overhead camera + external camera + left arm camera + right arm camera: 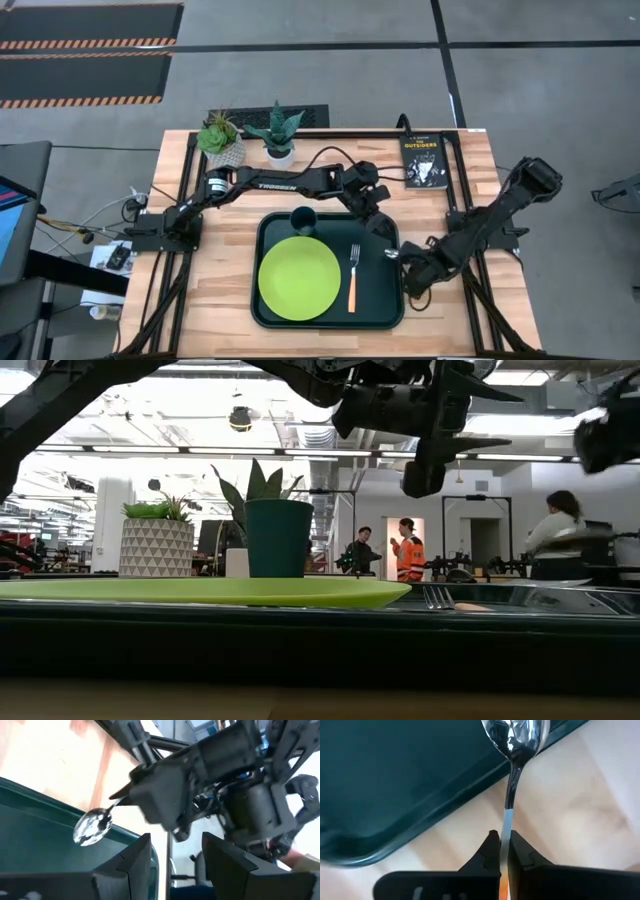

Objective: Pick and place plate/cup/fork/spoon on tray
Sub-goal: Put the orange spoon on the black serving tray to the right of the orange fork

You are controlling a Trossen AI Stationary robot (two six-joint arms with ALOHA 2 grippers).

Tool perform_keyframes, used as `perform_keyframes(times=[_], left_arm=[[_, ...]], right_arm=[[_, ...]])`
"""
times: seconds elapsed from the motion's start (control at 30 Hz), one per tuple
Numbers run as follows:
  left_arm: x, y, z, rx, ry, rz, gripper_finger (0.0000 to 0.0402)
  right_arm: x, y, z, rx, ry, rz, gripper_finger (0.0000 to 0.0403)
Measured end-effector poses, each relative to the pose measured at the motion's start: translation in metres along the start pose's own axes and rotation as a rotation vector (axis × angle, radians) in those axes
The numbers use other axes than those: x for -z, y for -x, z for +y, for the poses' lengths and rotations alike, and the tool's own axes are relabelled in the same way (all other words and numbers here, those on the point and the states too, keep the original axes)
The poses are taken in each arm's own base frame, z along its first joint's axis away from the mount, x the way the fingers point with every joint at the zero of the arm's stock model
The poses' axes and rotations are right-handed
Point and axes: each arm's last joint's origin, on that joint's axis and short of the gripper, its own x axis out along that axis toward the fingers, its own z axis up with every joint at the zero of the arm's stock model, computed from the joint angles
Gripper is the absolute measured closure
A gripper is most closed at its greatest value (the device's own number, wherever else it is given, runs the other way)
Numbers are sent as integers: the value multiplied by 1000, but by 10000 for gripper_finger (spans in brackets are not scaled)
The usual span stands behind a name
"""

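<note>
We've got the right gripper [504, 851] pinched shut on the small spoon w/ shiny silver metal bowl and red-orange handle [512, 780]. It grips low on the stem, right where metal turns orange. The spoon bowl pokes over the rim of the big dark green rectangular tray w/ rounded corners [378, 310] at its right edge, and looks lifted off the light wooden table [220, 300].

On the tray: flat round lime-green plate [299, 277], plain and glossy, towards the left. The small dark teal cylindrical cup, no handle [303, 219], sits just behind it. The little fork w/ silver tines + orange handle [353, 277] lies flat right of the plate, tines pointing to the back.

Left gripper [383, 226] hangs over the tray's back right corner, fingers [227, 857] partway open, nothing in them as far as we can see.
</note>
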Motion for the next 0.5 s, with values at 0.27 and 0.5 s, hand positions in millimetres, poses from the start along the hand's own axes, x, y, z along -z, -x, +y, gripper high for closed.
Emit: perform_keyframes(times=[0.27,0.5], left_arm=[[-5,4,-2,99,-42,40,239],[-8,0,-22,252,-266,-2,239]], right_arm=[[28,51,-3,-277,-178,-121,392],[48,81,-6,-524,-320,-318,394]])
